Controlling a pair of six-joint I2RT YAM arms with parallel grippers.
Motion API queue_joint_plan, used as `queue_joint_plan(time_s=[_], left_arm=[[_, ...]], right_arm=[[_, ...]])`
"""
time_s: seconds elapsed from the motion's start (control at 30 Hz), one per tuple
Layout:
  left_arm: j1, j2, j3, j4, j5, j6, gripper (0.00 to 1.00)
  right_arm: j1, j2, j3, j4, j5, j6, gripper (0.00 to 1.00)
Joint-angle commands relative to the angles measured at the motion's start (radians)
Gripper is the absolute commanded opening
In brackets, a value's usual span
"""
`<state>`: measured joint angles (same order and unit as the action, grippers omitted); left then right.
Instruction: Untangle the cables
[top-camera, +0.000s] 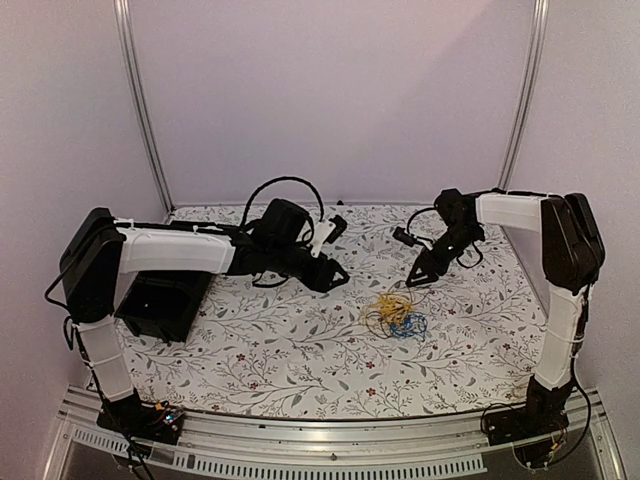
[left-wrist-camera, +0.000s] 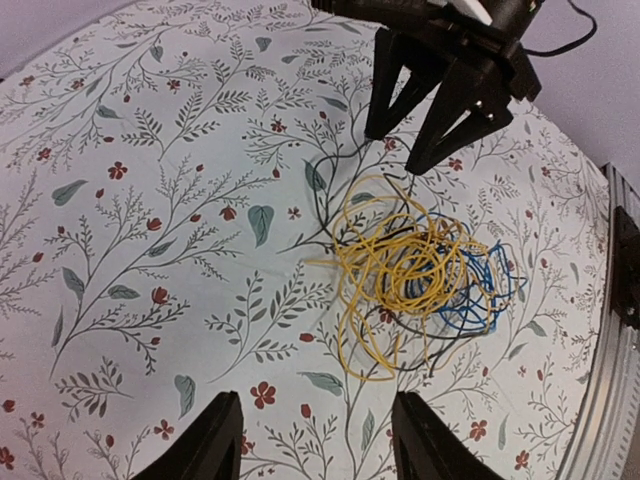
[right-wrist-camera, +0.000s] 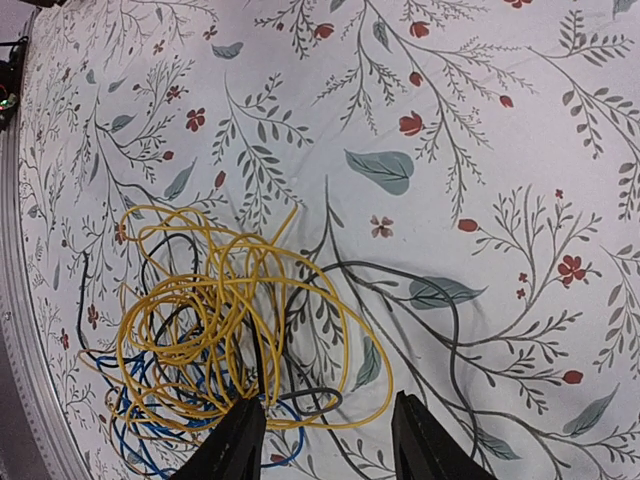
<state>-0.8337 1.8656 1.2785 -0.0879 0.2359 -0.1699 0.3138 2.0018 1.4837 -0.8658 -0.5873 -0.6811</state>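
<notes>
top: high, far, looking down | wrists: close, facing down | shared: cables (top-camera: 397, 312)

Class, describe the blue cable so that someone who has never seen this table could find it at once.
On the floral table, find the small tangle right of centre, by the right gripper. The blue cable loops at the tangle's edge nearest the front rail, partly under yellow loops; it is the only blue strand.
</notes>
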Motion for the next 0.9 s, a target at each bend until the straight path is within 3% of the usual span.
queue_joint_plan(time_s=[0.0,0.27,0.47,0.63,0.87], left_arm=[[0.0,0.008,0.025,0.001,0.006,-0.015,0.54],[-0.004,0.009,0.03,0.002,0.003,-0.021,0.53],[-0.009,0.043,0.077,0.006,0.008,-0.013,0.53],[-0.014,0.076,0.118,0.044,0.013,-0.016,0.54],[-0.063,0.171,0.209,0.25,0.052,0.056,0.55]], right_arm=[[0.029,0.038,0.015,-0.024,-0.057,-0.021,0.48],[0.032,0.052,-0.023,0.049,-0.048,0.02,0.41],[0.031,0.048,-0.015,0.107,-0.002,0.098,0.0],[0.035,-0.046,0.056,0.039,-0.009,0.13,0.0],[0.045,-0.225,0.161,-0.081,-0.072,0.161,0.0]])
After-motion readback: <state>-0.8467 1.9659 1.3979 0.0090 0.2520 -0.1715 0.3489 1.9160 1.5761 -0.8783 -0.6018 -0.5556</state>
